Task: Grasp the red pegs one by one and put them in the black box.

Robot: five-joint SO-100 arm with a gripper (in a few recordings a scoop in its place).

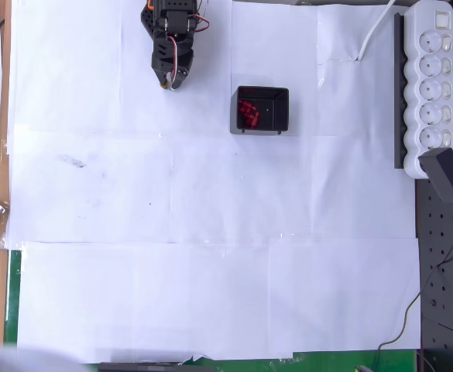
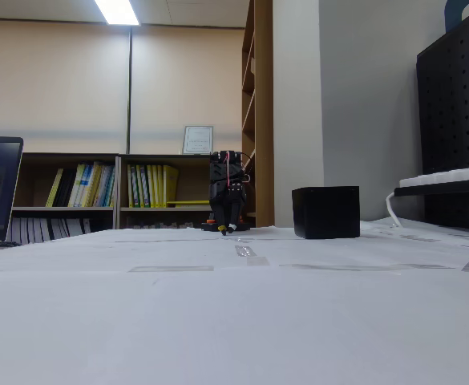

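Pegs, red [image 1: 248, 112], lie clustered in the left half of the black box [image 1: 276, 118] in the overhead view; their number is hard to make out. The box stands on white paper sheets [image 1: 211, 232]. The gripper [image 1: 166, 81] hangs left of it, well apart, fingertips near the paper; whether its jaws are open I cannot tell. A white power strip [image 1: 434, 85] lies at right. In the fixed view the box's [image 2: 325, 212] wall hides the pegs.

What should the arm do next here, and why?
Probably nothing more than staying parked: the red pegs lie bunched inside the black box, and the gripper sits folded back left of it, seemingly holding nothing.
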